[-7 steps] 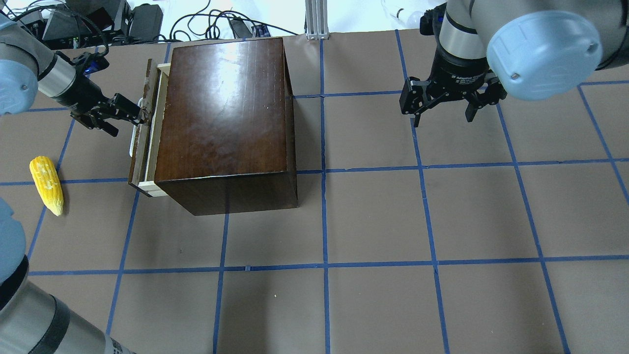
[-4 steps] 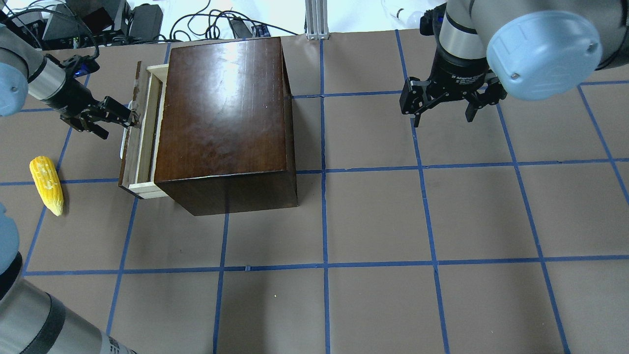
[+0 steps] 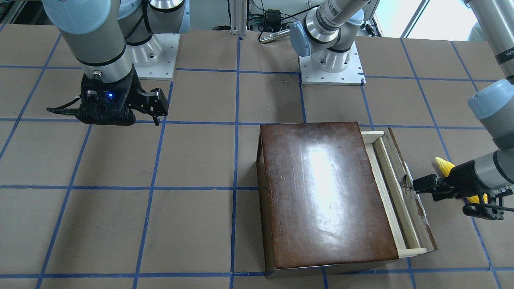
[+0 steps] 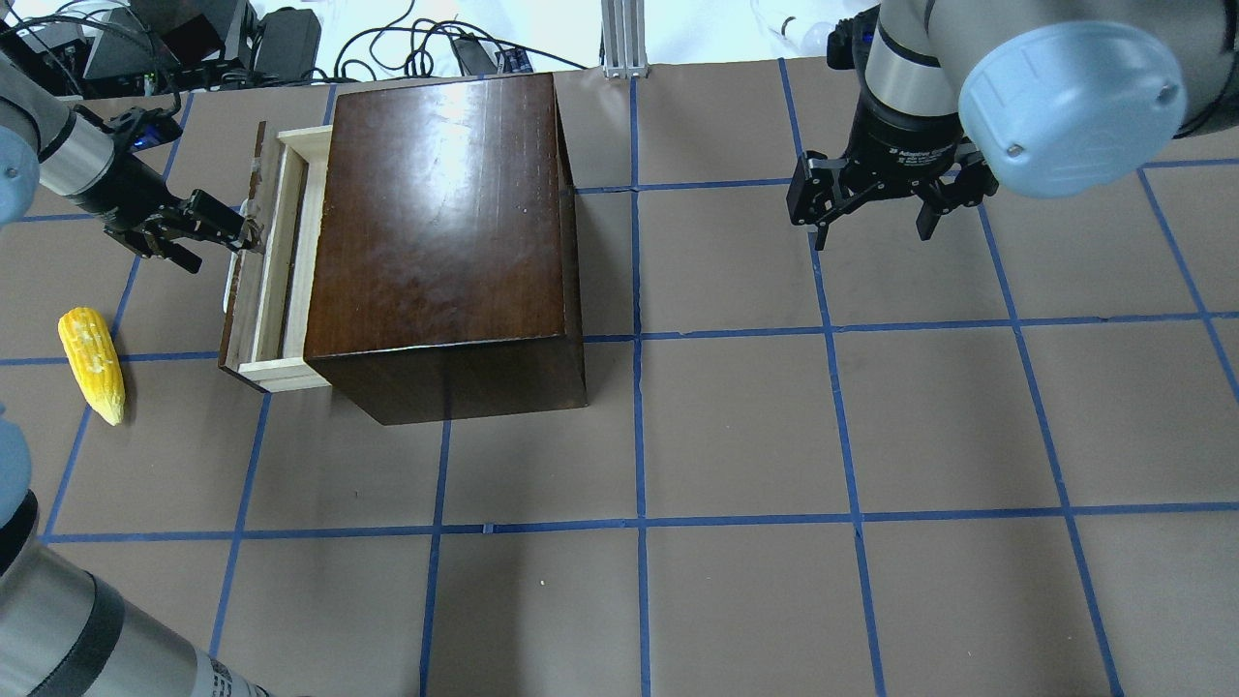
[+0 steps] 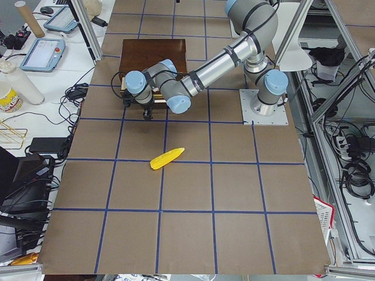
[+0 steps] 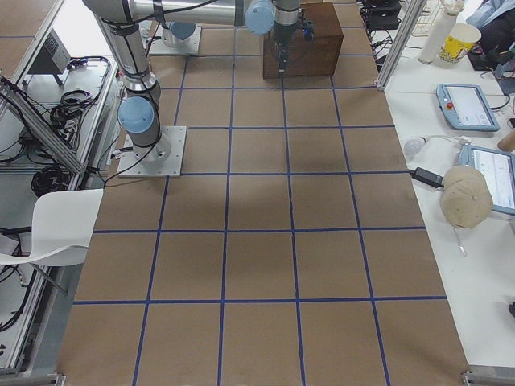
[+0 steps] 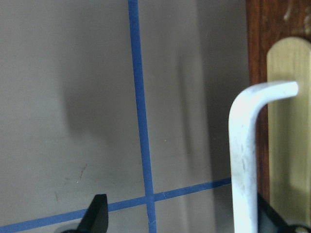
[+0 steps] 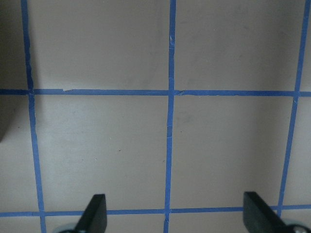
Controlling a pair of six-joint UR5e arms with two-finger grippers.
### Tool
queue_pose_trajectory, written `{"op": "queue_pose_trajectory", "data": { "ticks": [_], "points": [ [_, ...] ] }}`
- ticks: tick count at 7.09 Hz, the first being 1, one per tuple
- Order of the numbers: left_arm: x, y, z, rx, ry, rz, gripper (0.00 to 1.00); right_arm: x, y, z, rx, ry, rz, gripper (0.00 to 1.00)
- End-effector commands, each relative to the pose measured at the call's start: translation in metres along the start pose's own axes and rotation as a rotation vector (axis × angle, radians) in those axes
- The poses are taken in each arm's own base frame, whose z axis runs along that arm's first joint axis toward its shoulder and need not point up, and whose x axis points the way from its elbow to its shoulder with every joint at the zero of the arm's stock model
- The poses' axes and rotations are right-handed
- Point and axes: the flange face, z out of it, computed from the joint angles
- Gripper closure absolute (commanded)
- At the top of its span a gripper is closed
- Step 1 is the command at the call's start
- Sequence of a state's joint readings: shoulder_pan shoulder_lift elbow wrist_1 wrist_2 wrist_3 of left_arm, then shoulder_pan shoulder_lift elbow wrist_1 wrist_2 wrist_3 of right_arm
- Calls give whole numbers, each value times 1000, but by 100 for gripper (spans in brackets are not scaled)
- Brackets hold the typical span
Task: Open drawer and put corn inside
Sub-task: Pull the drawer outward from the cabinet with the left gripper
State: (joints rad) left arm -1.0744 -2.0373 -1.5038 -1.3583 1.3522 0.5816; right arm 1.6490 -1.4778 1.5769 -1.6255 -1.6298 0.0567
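The glossy dark brown box [image 4: 445, 213] stands at the table's back left. Its drawer [image 4: 281, 261] is pulled partly out to the left and shows a strip of pale wood tray behind the dark front panel [image 4: 240, 290]. My left gripper [image 4: 221, 242] is at the drawer's white handle [image 7: 243, 160]. Its jaws stand wide apart with the handle just inside one finger [image 7: 97, 216]. The yellow corn [image 4: 92, 363] lies on the table left of the drawer, apart from it. My right gripper [image 4: 876, 227] is open and empty, hovering over the table right of the box.
Blue tape lines grid the brown table [image 4: 736, 426]. Cables and equipment [image 4: 194, 39] lie past the back edge behind the box. In the front-facing view the left arm hides part of the corn [image 3: 443, 165].
The drawer has slid further out of the box to the left, and my left gripper has moved left with its handle. The corn and right arm have not moved.
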Motion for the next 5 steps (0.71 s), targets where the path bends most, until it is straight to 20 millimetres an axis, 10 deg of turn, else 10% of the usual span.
{"op": "queue_pose_trajectory", "data": {
  "ticks": [1, 5],
  "points": [
    [-3, 0, 0, -5, 2, 15, 0, 0, 0, 0, -2, 1, 0, 0],
    [-18, 4, -9, -6, -19, 30, 0, 0, 0, 0, 1, 1, 0, 0]
  ]
}}
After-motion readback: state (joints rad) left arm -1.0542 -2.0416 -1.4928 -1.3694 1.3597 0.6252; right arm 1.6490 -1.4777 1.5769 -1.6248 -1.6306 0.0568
